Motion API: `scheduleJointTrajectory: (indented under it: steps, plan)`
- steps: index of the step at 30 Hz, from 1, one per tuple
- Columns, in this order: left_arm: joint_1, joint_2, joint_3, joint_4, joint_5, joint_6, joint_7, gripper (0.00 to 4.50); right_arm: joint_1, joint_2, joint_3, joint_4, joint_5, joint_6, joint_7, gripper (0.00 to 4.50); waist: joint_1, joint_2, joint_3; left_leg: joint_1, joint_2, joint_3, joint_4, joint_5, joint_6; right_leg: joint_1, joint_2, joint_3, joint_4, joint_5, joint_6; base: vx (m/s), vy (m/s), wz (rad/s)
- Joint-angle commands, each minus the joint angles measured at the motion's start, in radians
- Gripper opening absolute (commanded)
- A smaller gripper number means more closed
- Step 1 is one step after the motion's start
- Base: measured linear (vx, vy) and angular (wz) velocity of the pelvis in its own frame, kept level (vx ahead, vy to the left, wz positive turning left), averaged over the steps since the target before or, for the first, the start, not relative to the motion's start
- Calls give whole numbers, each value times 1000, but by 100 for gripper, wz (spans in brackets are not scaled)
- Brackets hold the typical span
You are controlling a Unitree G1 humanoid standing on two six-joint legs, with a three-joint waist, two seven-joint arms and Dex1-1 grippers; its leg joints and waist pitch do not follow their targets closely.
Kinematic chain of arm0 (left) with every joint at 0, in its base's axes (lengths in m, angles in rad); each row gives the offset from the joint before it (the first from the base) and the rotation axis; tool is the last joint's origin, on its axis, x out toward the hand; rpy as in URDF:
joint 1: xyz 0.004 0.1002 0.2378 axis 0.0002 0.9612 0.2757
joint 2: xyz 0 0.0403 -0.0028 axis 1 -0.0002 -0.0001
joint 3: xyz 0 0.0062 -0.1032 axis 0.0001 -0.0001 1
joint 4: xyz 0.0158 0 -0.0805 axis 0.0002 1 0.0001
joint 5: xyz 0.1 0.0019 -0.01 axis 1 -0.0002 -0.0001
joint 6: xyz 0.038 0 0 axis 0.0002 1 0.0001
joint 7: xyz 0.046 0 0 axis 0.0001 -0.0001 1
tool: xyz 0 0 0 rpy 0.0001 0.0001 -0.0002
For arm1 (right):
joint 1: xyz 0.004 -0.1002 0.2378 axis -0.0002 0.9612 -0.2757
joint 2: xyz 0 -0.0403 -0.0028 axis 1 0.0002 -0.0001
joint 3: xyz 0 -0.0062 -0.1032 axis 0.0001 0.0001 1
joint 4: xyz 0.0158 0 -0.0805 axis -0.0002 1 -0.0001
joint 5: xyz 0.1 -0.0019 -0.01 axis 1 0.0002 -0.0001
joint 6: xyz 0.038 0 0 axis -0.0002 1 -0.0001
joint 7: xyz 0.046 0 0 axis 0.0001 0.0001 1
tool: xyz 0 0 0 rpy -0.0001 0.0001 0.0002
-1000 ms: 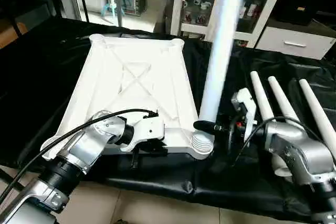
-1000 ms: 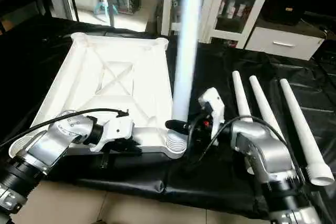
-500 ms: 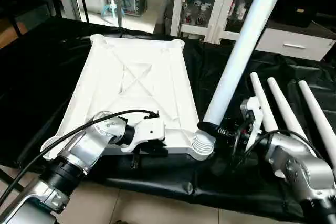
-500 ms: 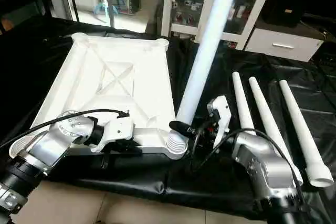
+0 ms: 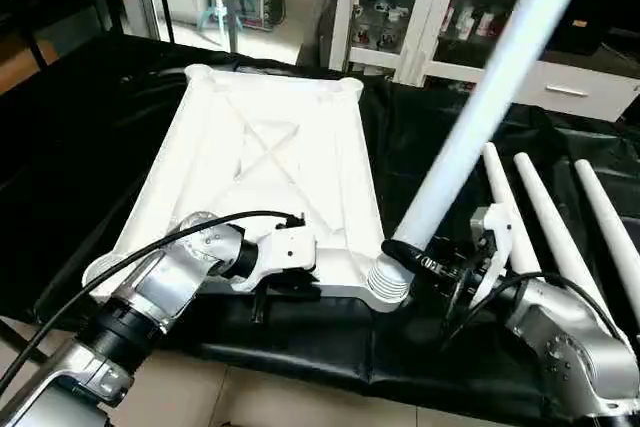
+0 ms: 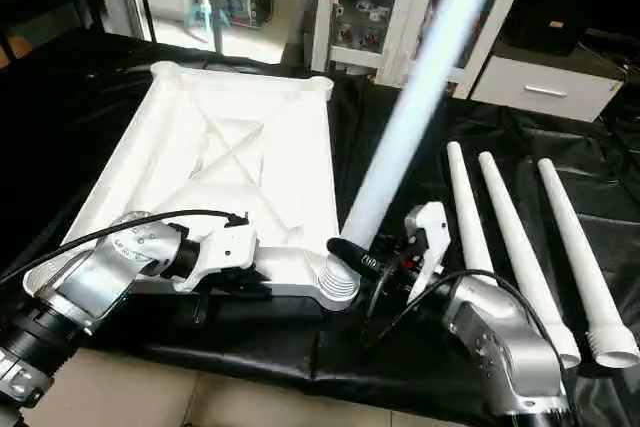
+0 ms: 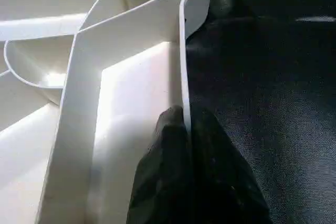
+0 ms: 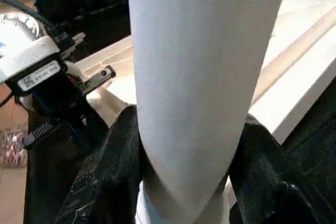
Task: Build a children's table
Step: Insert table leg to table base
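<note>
At the tabletop's (image 5: 270, 167) near corner socket, our right gripper (image 5: 410, 253) clamps the tilted leg (image 5: 480, 112); left gripper (image 7: 186, 129) pinches the rim (shut tight). We'd straighten the leg bef. threading, w/ tabletop steady.

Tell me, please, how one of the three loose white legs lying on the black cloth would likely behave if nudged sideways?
The loose legs look like round, smooth tubes, so one would probably roll across the black cloth rather than slide. Since they taper, it would likely curve as it rolls. They appear to be hollow plastic, open at the wide end, so probably light and stiff.
</note>
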Motion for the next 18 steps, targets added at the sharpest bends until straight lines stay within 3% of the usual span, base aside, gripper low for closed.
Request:
scheduleJointTrajectory:
  steps: [1, 7, 13, 18]
  plan:
    - [-9, 6, -3, 31, 38, 16, 32, 0, 45, -15, 16, 57, -34, 64, -26, 186, -8, 10, -29, 6, 69, -31, -101, -321, -23, 20, -83, 55, -97, -396, -143, 0, 0, 0]
    - [-10, 8, 0, 32, 37, 17, 31, 0, 55, -44, 58, 62, -81, 58, -13, 186, -8, 15, -25, 13, 69, -35, -105, -355, -29, 18, -84, 55, -104, -452, -120, 0, 0, 0]
    - [-14, 10, 2, 38, 39, 15, 33, 0, 73, -98, 119, 50, -158, -19, 32, 185, -9, 15, -24, 15, 70, -37, -109, -377, -29, 18, -85, 54, -109, -466, -112, 0, 0, 0]
    - [-19, 8, 4, 47, 40, 15, 38, 0, 90, -114, 137, 31, -164, -37, 48, 185, -10, 11, -21, 14, 69, -39, -111, -392, -19, 17, -87, 55, -116, -515, -98, 0, 0, 0]
